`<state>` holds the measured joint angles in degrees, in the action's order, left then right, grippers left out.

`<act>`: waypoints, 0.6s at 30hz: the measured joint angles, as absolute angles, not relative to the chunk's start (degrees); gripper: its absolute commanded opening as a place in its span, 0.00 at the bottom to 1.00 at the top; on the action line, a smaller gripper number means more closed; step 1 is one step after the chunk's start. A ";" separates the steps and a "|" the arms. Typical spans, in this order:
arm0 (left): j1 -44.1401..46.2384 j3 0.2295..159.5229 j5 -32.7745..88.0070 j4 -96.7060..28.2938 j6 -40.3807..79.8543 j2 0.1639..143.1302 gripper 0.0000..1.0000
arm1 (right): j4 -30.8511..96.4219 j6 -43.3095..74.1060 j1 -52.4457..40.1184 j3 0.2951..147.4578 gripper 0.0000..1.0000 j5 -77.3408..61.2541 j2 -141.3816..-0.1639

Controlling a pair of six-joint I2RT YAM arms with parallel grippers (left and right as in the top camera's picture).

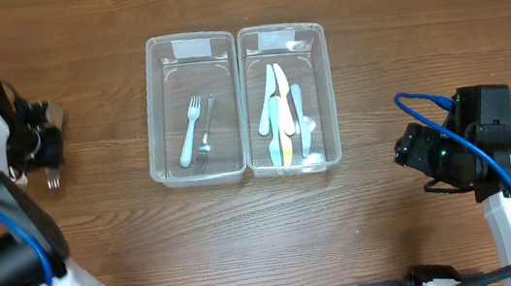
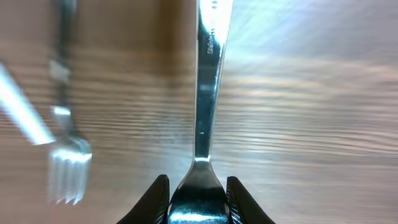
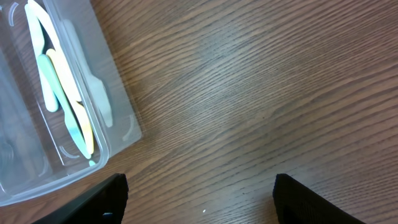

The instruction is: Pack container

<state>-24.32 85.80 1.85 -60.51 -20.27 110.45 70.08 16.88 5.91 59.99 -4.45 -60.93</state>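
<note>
From overhead, I see two clear plastic tubs side by side at the middle of the wooden bench (image 1: 365, 237), their long sides running away from me. The left clear tub (image 1: 150, 127) holds a pale blue plastic fork (image 1: 191, 131) and a grey metal fork (image 1: 206, 129), lying lengthwise and nearly parallel. The right clear tub (image 1: 332, 95) holds a lengthwise bundle of white, pale blue and yellow plastic knives (image 1: 280, 116). The left fingers (image 1: 46, 154) sit at the far left, well apart from the tubs, with a shiny metal cutlery piece (image 1: 52, 182) poking out just below them. The right fingers (image 1: 405, 151) hover off to the right of the tubs. On the left wrist camera, the left fingers (image 2: 158, 199) are clamped on the wide head of the shiny metal cutlery piece (image 2: 208, 93), its handle pointing straight away from the lens; I cannot tell whether it is a fork or a spoon. A blurred fork shape (image 2: 65, 168) shows to the left. On the right wrist camera, the right fingers (image 3: 112, 199) are spread wide with only bare bench between them, and the right clear tub's corner (image 3: 124, 134) lies up-left.
</note>
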 measured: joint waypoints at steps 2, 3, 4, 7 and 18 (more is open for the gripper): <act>-21.26 89.36 2.20 -62.30 -18.22 104.62 0.04 | 70.08 16.86 5.91 59.99 0.77 -4.45 -60.93; -19.62 90.76 2.42 -62.78 -17.26 101.93 0.04 | 70.06 16.86 5.91 59.99 0.77 -4.43 -60.93; -16.19 93.01 2.76 -63.68 -14.96 96.86 0.04 | 70.04 16.88 5.91 59.99 0.77 -4.47 -60.93; -10.28 93.97 2.94 -64.75 -11.49 91.70 0.04 | 70.02 16.86 5.89 59.99 0.77 -4.47 -60.93; 13.30 92.05 4.08 -59.18 6.63 94.96 0.04 | 70.15 16.88 5.91 59.99 0.77 -4.49 -60.93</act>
<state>13.30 92.05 4.08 -59.18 6.63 94.96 70.15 16.88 5.91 59.99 -4.49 -60.93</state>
